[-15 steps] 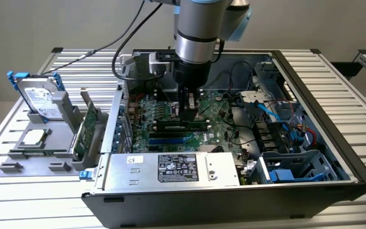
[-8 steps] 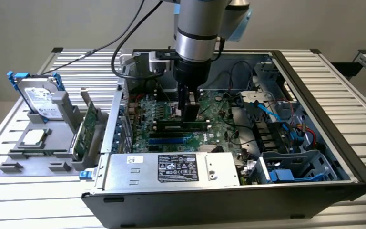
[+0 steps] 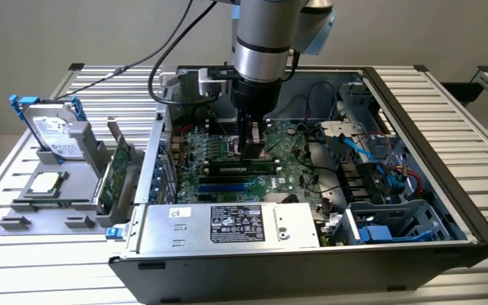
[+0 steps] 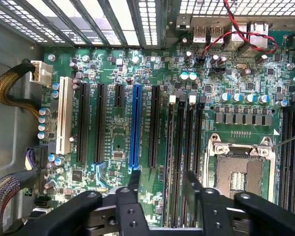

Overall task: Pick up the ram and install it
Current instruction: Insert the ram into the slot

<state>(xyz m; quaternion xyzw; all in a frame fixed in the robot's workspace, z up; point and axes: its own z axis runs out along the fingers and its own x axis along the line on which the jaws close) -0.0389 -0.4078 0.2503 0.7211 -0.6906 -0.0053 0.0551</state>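
Observation:
My gripper [image 3: 251, 152] hangs low inside the open computer case [image 3: 447, 190], over the motherboard [image 3: 291, 159]. Just below its fingertips, a long, thin green stick with dark chips, the ram [image 3: 242, 167], stands on edge in the row of memory slots. In the wrist view the gripper [image 4: 162, 178] is open and nothing sits between its black fingers [image 4: 191, 184]. The dark memory slots [image 4: 179, 147] run lengthwise through the gap between them. I cannot tell the ram's edge apart from the slots there.
A blue slot [image 4: 135, 125], several black slots and a white slot [image 4: 64, 115] lie beside the memory slots, and the CPU socket [image 4: 241, 172] is on the other side. A grey holder [image 3: 53, 197] at the exterior view's left carries a hard drive [image 3: 53, 130] and a green expansion card [image 3: 117, 171]. The power supply [image 3: 227, 222] fills the left and middle of the case's near side.

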